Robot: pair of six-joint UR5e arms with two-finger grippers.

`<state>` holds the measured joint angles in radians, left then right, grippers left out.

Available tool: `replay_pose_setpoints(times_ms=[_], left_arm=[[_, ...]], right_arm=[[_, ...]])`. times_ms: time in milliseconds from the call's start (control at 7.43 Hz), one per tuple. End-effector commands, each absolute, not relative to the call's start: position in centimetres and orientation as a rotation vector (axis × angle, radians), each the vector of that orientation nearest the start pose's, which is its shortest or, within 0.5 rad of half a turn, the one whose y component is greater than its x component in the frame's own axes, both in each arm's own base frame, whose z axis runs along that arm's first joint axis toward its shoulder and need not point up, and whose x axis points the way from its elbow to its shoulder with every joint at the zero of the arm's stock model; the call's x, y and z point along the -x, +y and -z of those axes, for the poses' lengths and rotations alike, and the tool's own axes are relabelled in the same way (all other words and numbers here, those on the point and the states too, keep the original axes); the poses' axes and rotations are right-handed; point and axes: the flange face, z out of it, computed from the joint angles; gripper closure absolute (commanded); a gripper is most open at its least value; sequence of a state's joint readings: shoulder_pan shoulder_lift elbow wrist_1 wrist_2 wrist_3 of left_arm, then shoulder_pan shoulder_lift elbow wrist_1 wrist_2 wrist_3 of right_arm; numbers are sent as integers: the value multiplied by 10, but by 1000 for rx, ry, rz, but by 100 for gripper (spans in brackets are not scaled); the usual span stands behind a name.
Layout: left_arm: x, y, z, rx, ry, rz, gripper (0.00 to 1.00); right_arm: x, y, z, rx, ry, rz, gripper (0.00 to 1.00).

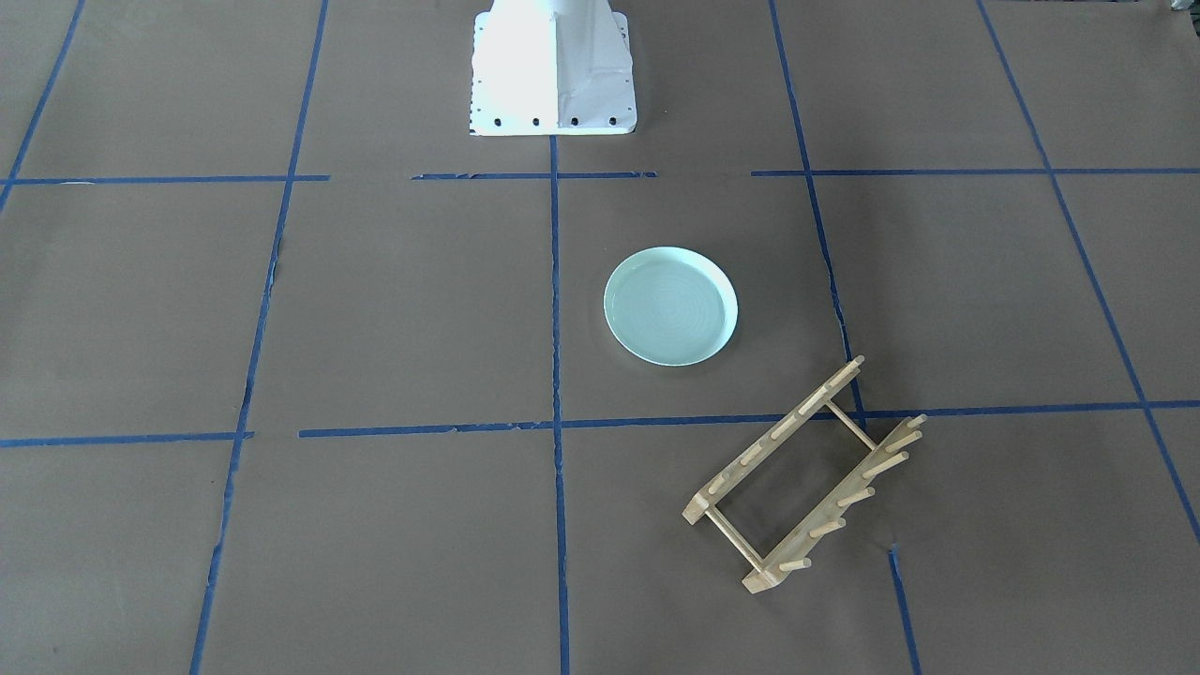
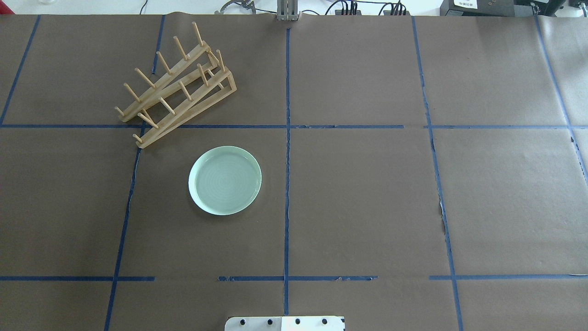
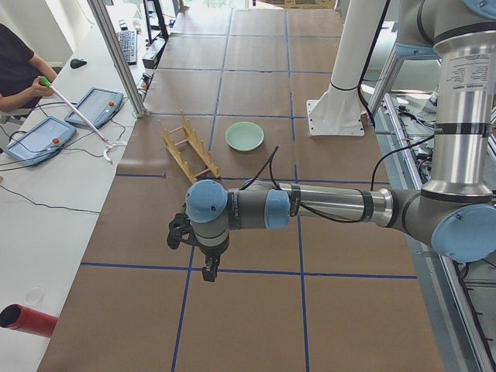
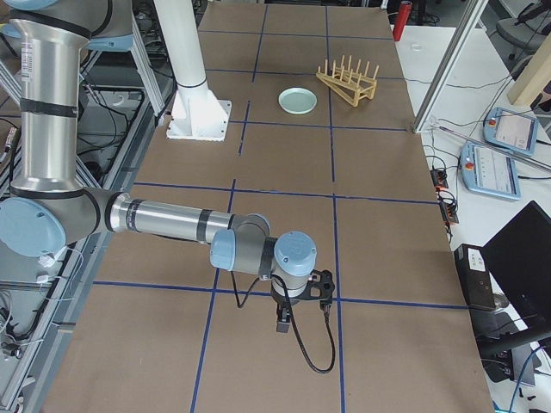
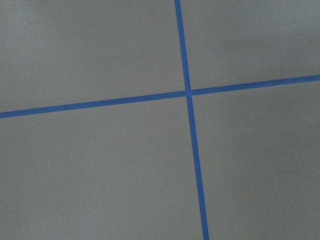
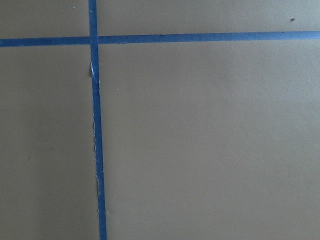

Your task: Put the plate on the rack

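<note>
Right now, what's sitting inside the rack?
Nothing: the rack has bare slots. The plate lies flat on the table, apart from it. Only what's under its rails is hidden.

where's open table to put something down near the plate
Widest bare patch: everything right of the centre tape line in the overhead view, the robot's right half. Also bare: between the plate and the robot base, and left of the plate. Tightest spot: the strip between the plate and the rack, apart but close.
</note>
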<state>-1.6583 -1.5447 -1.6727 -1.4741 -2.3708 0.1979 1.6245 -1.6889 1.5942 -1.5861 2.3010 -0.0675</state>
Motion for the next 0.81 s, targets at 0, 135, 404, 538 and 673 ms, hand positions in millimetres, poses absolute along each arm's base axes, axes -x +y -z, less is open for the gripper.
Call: replay_pose_setpoints(times_ms=[0,135,404,538,673], left_arm=[[103,-473,-628,-95,797,-88,0],[96,-478,-626,-96,795,-108,0],[94,-480,-619,-107,789,-119,0],[94,-479,-619,-115,791,-129,0],[95,-458,-642,-74,803,-107,0]], right_arm=[[-90,-427,-707,61,-734,-27,0],[-90,-427,-706,60,-734,-27,0],[-90,-427,-707,61,-734,-27,0],[-90,-427,-706,60,-734,-27,0],[-90,-427,-706,60,-734,-27,0]])
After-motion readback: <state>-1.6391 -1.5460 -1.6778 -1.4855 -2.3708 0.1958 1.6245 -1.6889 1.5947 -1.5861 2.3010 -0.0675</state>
